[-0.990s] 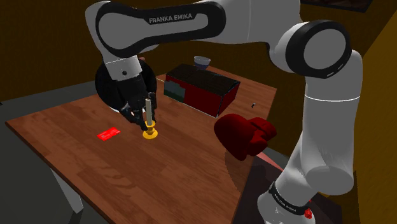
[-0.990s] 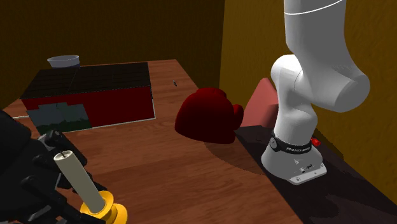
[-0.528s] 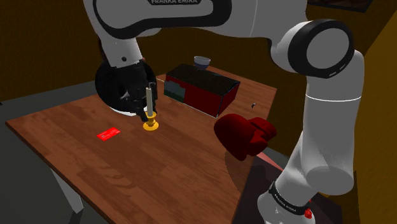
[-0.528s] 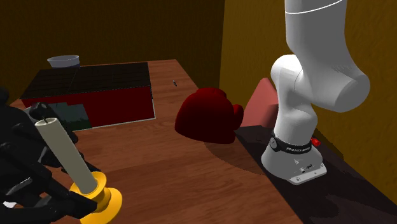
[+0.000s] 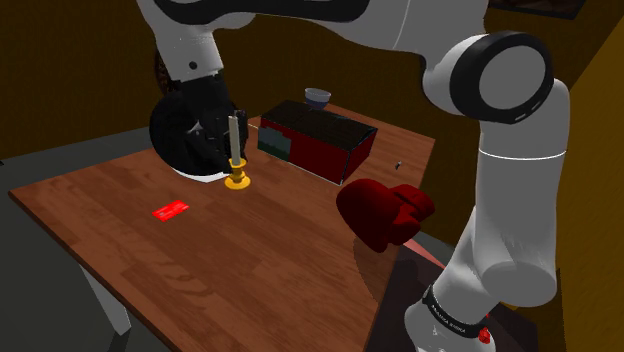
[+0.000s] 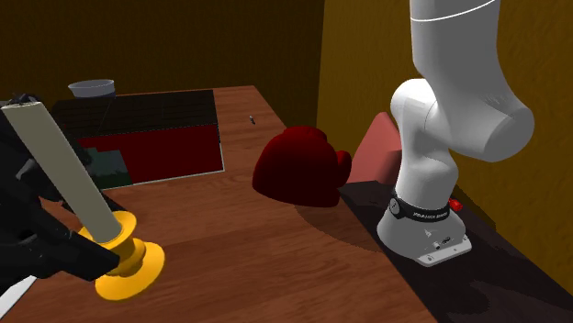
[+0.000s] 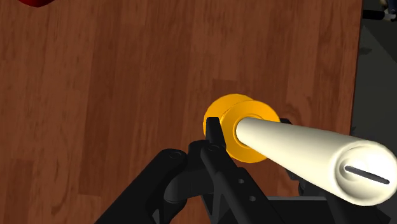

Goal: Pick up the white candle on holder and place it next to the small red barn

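- One cream-white candle (image 5: 234, 138) in one yellow-orange round holder (image 5: 237, 181), a single piece.
- One black two-finger gripper (image 5: 227, 172), jaws clenched on the holder's neck; one finger (image 7: 214, 135) presses against the holder's side.
- Candle and holder hang just above the brown wooden table (image 5: 250, 265), at the shoulder view's left of the barn, near it and not touching.
- One dark red barn with a black roof (image 5: 315, 140) stands on the table's far side.
- One grey bowl (image 5: 318, 96) behind the barn.
- One dark red boxing glove (image 5: 385, 212) near the table edge by the stand.
- One flat red card (image 5: 171, 210) lies on the table, apart from the rest.
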`<state>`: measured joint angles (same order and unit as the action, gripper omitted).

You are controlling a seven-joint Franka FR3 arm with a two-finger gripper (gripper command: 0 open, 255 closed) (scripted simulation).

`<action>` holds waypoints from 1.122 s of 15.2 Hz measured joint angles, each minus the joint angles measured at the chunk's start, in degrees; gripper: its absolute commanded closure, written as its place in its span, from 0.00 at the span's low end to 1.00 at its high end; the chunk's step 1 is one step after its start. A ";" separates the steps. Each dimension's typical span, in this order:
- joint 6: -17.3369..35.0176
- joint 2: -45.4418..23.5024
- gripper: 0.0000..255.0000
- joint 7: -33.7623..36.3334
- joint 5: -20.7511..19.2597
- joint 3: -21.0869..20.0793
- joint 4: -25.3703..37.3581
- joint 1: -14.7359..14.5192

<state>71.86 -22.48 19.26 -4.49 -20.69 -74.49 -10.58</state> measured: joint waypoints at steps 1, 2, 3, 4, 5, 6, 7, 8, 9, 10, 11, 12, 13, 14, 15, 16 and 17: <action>-0.61 0.12 1.00 0.12 0.07 -0.05 0.50 -0.09; -1.51 -0.16 1.00 0.15 -0.02 -0.07 1.68 -0.22; -2.55 -0.57 1.00 0.17 -0.13 -0.06 3.12 -0.37; -3.85 -1.16 1.00 0.29 -0.27 -0.07 5.00 -0.64; -4.69 -1.40 1.00 0.32 -0.35 -0.08 6.09 -0.76; -5.57 -1.40 1.00 0.33 -0.35 -0.10 6.95 -0.82; -6.42 -1.62 1.00 0.38 -0.41 -0.11 8.03 -0.97; -7.32 -1.76 1.00 0.45 -0.44 -0.14 9.06 -1.10; -8.23 -2.14 1.00 0.54 -0.54 -0.16 10.36 -1.31; -9.34 -2.75 1.00 0.66 -0.70 -0.17 12.08 -1.61; -9.41 -1.85 1.00 0.07 -0.60 -0.06 11.24 -1.02; -9.11 -0.80 1.00 -0.83 -0.55 0.13 9.92 -0.20; -8.58 0.35 1.00 -1.95 -0.53 0.40 8.27 0.79; -7.99 1.72 1.00 -3.19 -0.49 0.70 6.35 1.86; -6.85 3.25 1.00 -4.85 -0.55 1.17 3.75 3.23; -6.59 4.60 1.00 -6.23 -0.55 1.56 2.18 4.31; -6.26 5.71 1.00 -7.56 -0.64 1.95 0.84 5.26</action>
<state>65.60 -16.78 11.70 -5.13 -18.74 -73.64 -5.32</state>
